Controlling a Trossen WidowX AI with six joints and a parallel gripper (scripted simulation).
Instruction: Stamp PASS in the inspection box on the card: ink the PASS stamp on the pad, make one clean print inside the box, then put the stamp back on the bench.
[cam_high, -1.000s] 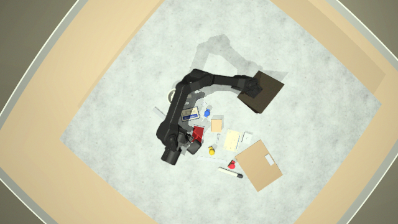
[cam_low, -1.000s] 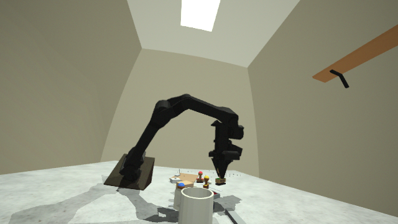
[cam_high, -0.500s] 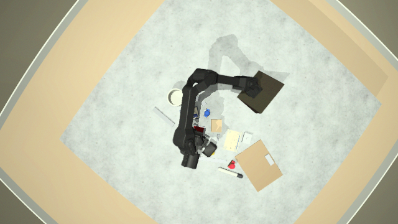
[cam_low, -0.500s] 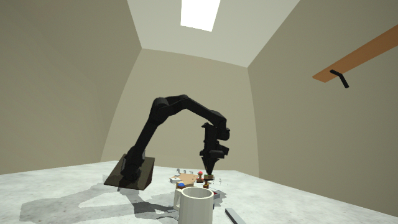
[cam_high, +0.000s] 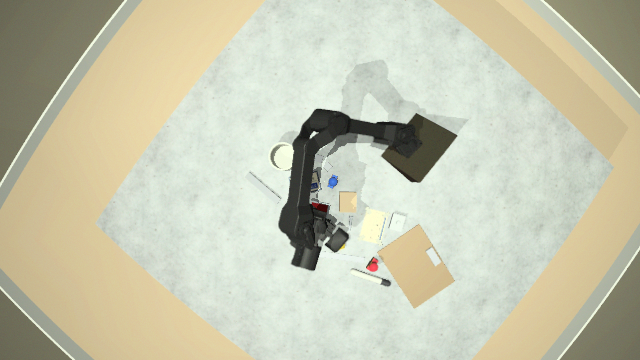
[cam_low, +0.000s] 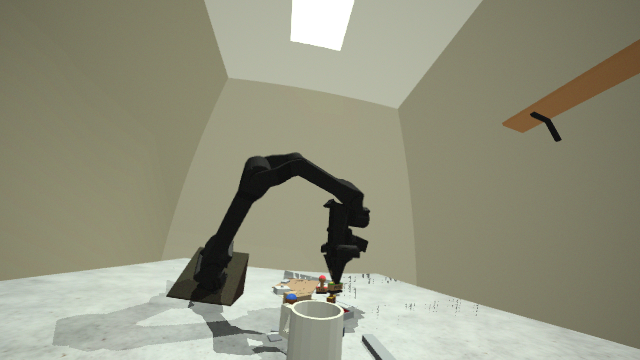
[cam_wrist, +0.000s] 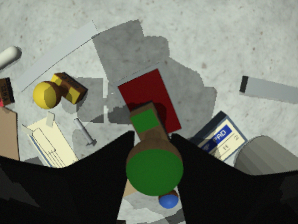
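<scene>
My gripper is shut on the green-knobbed stamp and holds it upright, knob up. In the wrist view the stamp overlaps the near part of the open red ink pad, with a shadow on the pad. The stamp looks raised in the exterior view; its underside is hidden. The labelled pad lid lies beside the pad. The cream card lies flat on the other side; its print is too small to read. The arm hides the stamp in the top view.
A yellow-knobbed stamp stands between pad and marker. A blue-knobbed stamp and a tan block stand near the pad. A red-knobbed stamp is near the cardboard sheet. A mug and grey bar lie beyond the lid.
</scene>
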